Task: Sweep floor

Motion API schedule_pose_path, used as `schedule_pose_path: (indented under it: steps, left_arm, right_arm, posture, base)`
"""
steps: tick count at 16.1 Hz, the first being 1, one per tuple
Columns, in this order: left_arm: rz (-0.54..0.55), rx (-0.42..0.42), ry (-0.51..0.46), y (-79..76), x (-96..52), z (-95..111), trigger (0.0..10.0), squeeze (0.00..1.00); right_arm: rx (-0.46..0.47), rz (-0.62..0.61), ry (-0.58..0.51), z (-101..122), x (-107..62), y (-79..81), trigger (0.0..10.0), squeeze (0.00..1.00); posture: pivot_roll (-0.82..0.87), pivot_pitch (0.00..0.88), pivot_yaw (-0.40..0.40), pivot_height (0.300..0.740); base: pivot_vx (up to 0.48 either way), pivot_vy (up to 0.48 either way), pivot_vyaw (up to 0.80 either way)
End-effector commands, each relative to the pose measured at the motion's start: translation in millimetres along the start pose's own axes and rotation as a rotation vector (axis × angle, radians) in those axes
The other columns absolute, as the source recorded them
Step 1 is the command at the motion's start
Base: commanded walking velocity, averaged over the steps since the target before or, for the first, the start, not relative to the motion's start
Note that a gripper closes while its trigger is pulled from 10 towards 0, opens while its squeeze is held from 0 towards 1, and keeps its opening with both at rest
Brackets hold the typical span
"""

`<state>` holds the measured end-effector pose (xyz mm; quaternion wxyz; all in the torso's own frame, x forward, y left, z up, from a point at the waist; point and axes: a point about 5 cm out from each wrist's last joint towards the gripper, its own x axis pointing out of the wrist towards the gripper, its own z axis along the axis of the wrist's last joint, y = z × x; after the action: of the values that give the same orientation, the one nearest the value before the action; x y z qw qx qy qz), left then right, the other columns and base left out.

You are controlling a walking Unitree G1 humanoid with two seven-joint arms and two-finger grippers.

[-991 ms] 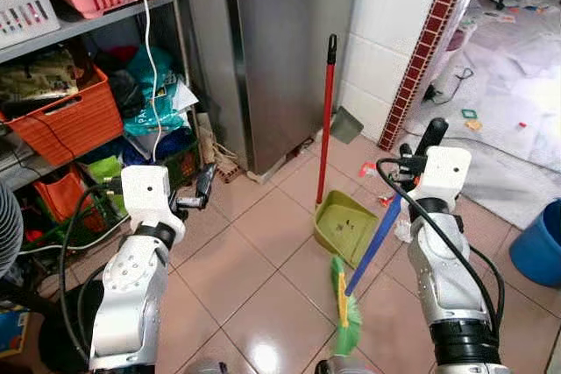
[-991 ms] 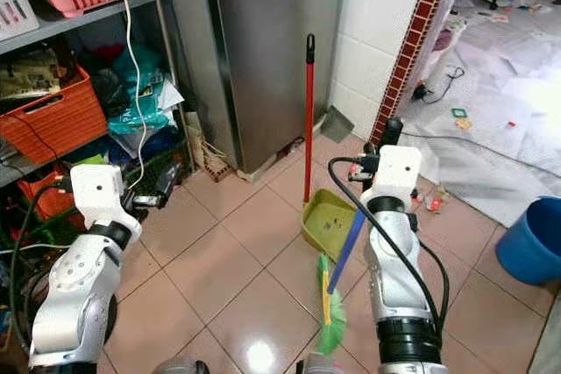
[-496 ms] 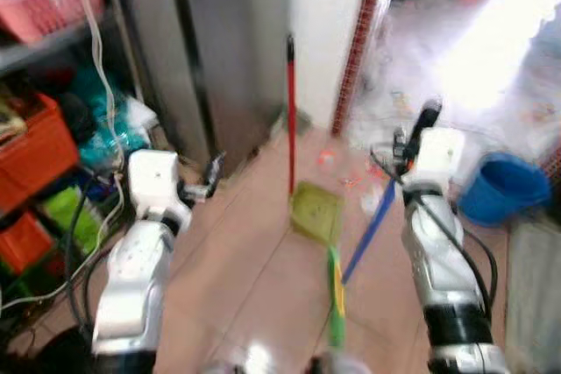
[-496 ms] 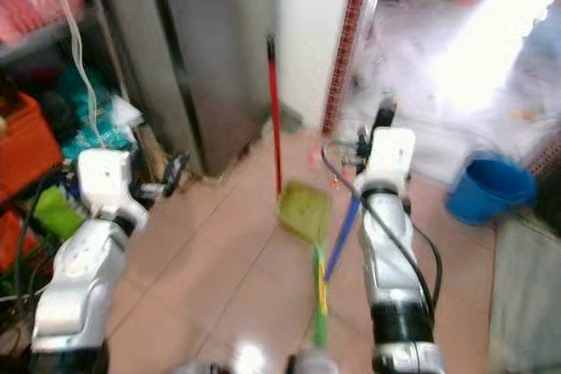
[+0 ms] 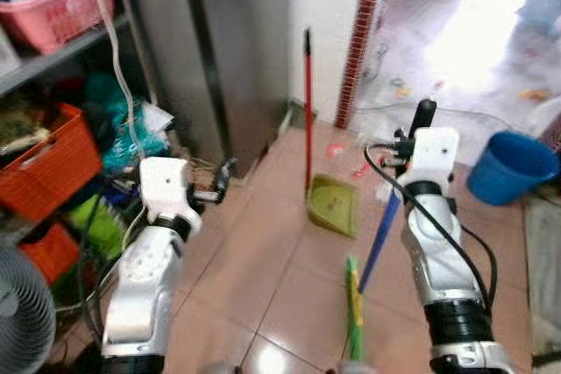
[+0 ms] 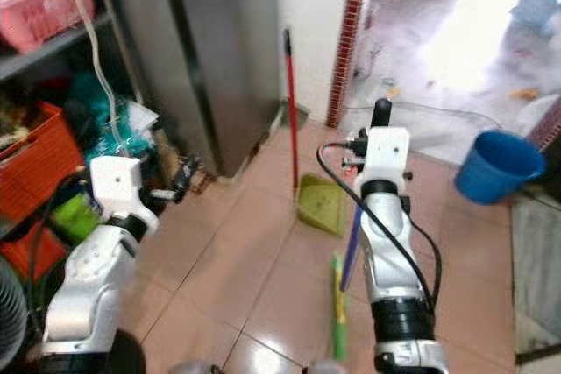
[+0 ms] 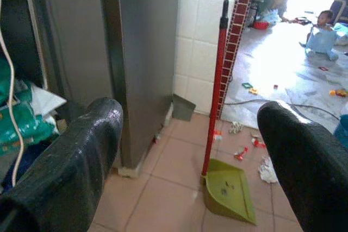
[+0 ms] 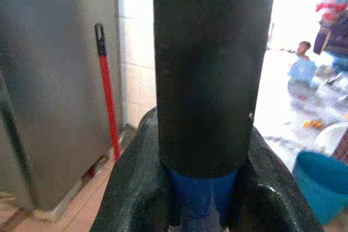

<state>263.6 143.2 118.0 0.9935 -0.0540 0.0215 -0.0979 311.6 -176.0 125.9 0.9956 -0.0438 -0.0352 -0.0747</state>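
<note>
Right claw clenched on the broom, bristles low at 6 o'clock; left claw released. A wide swing could topple the dustpan at 12 o'clock.

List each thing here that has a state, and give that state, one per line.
Broom: tilted, held by right pincer, bristles on floor.
Dustpan: on floor, red handle upright, scraps inside.
Left pincer: open, holding nothing.
Bucket: upright on floor.
Fan: standing; running or not, cannot tell.
</note>
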Motion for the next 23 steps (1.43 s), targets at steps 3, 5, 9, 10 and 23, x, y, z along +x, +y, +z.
schedule_pose_path:
  steps: [3,5,9,10,23]
  left_arm:
    - [-0.017,-0.021,-0.015,-1.0,1.5,3,10.0,0.00]
    - [-0.022,-0.024,-0.028,-0.8,3.5,6,10.0,0.00]
    - [-0.021,-0.025,-0.025,-0.4,3.4,4,10.0,0.00]
    - [-0.023,-0.027,-0.027,-1.0,4.0,5,10.0,0.00]
    - [-0.041,-0.031,-0.013,-6.2,2.3,1,10.0,0.00]
  right_arm:
    - [0.003,0.012,-0.035,8,2.5,3.2,10.0,0.00]
    - [0.036,0.030,-0.047,11,1.3,1.7,10.0,0.00]
    - [-0.061,-0.015,-0.051,12,7.0,-1.0,10.0,0.00]
    - [-0.015,-0.023,-0.056,13,7.1,0.1,10.0,0.00]
    - [-0.083,-0.070,-0.082,17,9.6,-9.0,10.0,0.00]
  posture:
    - [-0.10,0.000,0.038,0.740]
    - [-0.10,0.000,0.036,0.740]
    - [-0.11,0.000,0.032,0.740]
    - [-0.11,0.000,0.031,0.740]
    - [-0.11,0.000,0.032,0.740]
  base:
    - [0.341,0.000,0.00]
    - [0.480,0.000,0.00]
    - [0.480,0.000,0.00]
    - [0.480,0.000,0.00]
    - [0.480,0.000,-0.25]
